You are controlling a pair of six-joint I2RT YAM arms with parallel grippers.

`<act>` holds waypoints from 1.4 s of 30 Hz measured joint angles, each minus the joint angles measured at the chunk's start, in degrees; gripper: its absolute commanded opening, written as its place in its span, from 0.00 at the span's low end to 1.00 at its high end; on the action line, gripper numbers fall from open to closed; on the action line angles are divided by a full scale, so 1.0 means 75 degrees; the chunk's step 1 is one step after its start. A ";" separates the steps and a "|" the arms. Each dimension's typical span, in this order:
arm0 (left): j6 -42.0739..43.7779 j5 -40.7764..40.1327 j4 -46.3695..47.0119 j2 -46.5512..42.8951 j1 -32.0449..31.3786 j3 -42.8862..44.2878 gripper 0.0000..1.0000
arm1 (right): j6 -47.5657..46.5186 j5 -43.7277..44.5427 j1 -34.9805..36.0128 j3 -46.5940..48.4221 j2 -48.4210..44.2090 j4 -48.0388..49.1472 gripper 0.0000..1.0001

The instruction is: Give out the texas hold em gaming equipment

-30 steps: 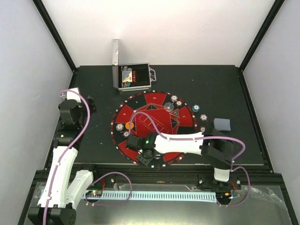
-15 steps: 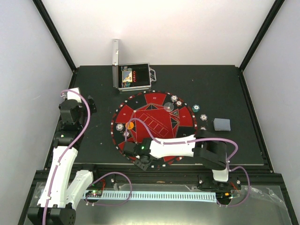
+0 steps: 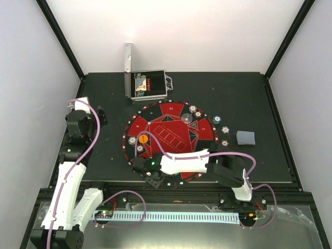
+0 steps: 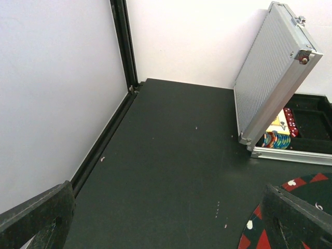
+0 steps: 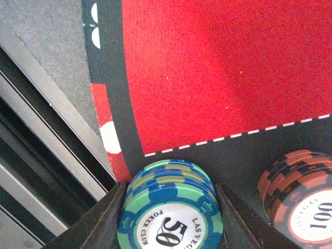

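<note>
Black tabletop (image 3: 249, 93) inside white walls is carrying a large round red-and-black felt mat (image 3: 168, 110), with an open silver metal case (image 3: 148, 85) lying beyond it at upper centre of the top view. The right gripper (image 5: 168, 223) is working at the mat's lower-left rim, its two fingers pressing against the sides of a stack of teal-and-blue striped-edge poker chips (image 5: 167, 194). A side grip of this kind is holding the chips in line, probably so the stack can be set down as one unit. The top chip is showing a white face printed "50". A brown-red and black stack (image 5: 303, 192) marked "100" is sitting just beside it, apart from the fingers. Other small chip stacks (image 3: 216, 120) are lying spaced along the mat's right rim. The left gripper (image 4: 167, 189) is hanging fully spread and empty at the left, likely parked to leave working room.
</note>
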 measured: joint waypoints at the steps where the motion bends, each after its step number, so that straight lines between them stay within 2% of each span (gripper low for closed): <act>1: 0.0000 0.0000 0.0003 0.0000 0.0000 0.0000 0.99 | 0.0000 0.0006 0.0000 0.0020 0.0006 -0.0003 0.40; 31: 0.0000 0.0000 0.0003 0.0000 -0.0026 0.0000 0.99 | 0.0029 0.0041 -0.0082 0.0119 0.0099 -0.0015 0.43; 42: 0.0000 -0.0003 0.0000 0.0000 -0.0026 0.0000 0.99 | 0.0052 -0.0044 -0.0143 0.0102 0.0093 0.0003 0.50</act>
